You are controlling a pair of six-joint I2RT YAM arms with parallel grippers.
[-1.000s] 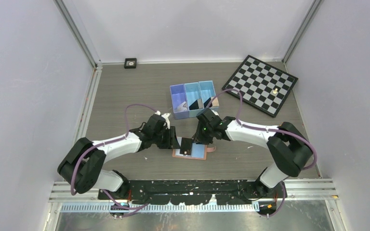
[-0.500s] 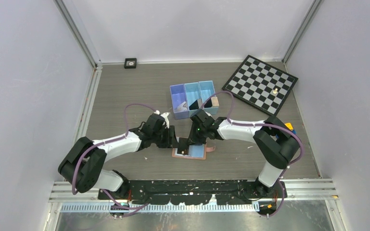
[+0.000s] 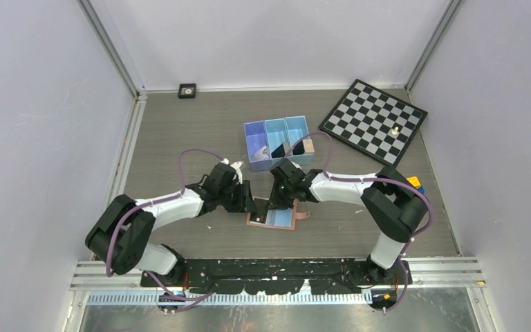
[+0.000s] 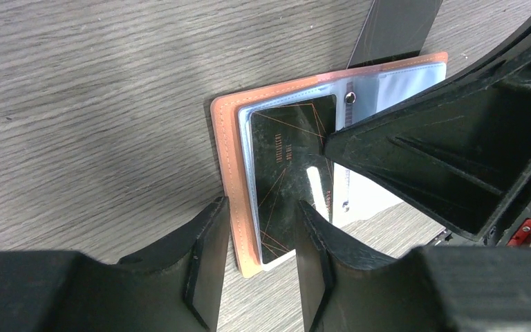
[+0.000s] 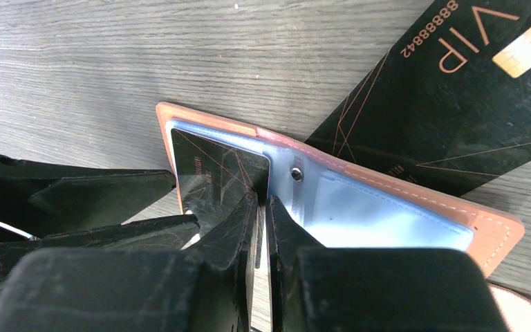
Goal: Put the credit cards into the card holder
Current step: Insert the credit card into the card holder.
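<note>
I have the card holder [image 3: 283, 218] lying open and flat on the table [image 3: 180, 131], just in front of both arms, with its light blue lining facing up. My left pincer [image 4: 261, 205] stands half wide across the holder's left edge. One finger is outside the orange border and the other is over the sleeve, and nothing is clamped between them. I judge it is placed there to keep the holder from sliding while the other arm works.

My right pincer [image 5: 263, 199] is narrow, almost closed, with only a thin slit between the jaws, and I see nothing gripped in it. Its tip touches the right edge of a credit card [image 4: 289, 162] that sits in the left sleeve. So I believe the closed jaws serve as a pusher, to seat this card fully.

About the contents: the left sleeve holds that one black card, nearly all inside, and the right sleeve shows only bare blue lining. A second credit card [image 5: 449, 117], printed "VIP", lies on the table at the holder's far edge. Its near side disappears behind the orange border, and I cannot tell if it is tucked under.

The blue bin [image 3: 256, 124] farther back has three compartments. The right one holds a small tan block [image 3: 309, 146]. The middle one holds something dark that I cannot identify, and the left one something pale, too small to name.
</note>
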